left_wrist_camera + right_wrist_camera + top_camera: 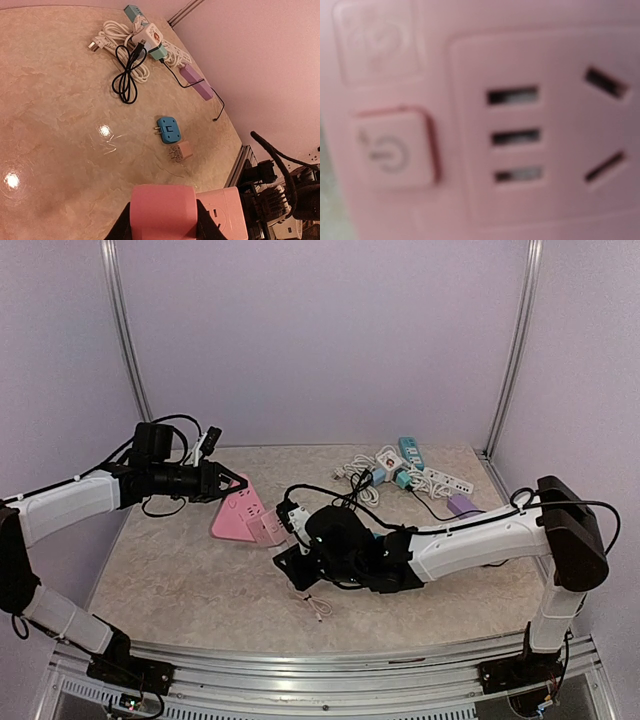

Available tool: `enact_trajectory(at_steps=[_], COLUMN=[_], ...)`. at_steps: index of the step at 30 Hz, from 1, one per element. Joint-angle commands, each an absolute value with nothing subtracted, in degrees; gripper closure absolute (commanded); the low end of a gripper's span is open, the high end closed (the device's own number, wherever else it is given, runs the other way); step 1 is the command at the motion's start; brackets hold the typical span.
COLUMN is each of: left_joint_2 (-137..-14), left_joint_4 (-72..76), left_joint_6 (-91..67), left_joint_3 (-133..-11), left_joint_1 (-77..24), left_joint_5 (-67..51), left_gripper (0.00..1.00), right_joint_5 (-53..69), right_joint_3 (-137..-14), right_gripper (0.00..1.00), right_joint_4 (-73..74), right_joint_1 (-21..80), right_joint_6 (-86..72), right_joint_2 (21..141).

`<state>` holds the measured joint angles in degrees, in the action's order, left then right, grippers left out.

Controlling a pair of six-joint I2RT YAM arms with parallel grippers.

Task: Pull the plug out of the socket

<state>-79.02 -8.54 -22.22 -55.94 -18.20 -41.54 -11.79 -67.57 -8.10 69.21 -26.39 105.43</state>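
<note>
My left gripper (pixel 228 483) is shut on the pink socket (pixel 238 512), which it holds up over the middle left of the table. In the left wrist view its black fingers (pixel 122 227) clamp a rounded pink part of the socket (pixel 162 212), and the slotted face (pixel 222 212) runs off to the right. My right gripper (pixel 285 525) reaches in low from the right and ends against a pale pink piece (pixel 265 530) at the socket's near right side; I cannot tell whether that piece is the plug. The right wrist view is filled by the blurred face of that pale pink piece with its button (pixel 395 147); no fingers show there.
A blue plug adapter (pixel 168 129) and a small pale pink one (pixel 181 150) lie loose on the table. White cables and several power strips (pixel 425 472), one of them purple (pixel 462 505), are piled at the back right. A small white connector (pixel 318 608) lies near the front.
</note>
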Motion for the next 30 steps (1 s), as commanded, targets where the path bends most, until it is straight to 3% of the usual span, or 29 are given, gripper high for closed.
enact_trajectory(at_steps=[1, 17, 30], left_joint_2=[-77.2, -77.9, -76.2], left_joint_4=[-6.7, -7.1, -7.3], left_joint_6=[-20.9, -20.5, -19.7], left_joint_3=[-56.3, -56.6, -56.3], left_joint_1=[-18.4, -18.3, -17.8], left_joint_5=[-42.5, -42.4, -40.1], left_gripper=[1.0, 1.0, 1.0], right_joint_5=[-9.3, -2.2, -5.8], right_joint_3=[-65.7, -64.9, -65.4], right_gripper=[1.0, 1.0, 1.0], right_joint_4=[-9.8, -9.6, -8.4], right_joint_1=[69.1, 70.4, 70.8], right_joint_6=[-21.9, -13.0, -17.5], right_joint_2=[103.0, 102.7, 103.4])
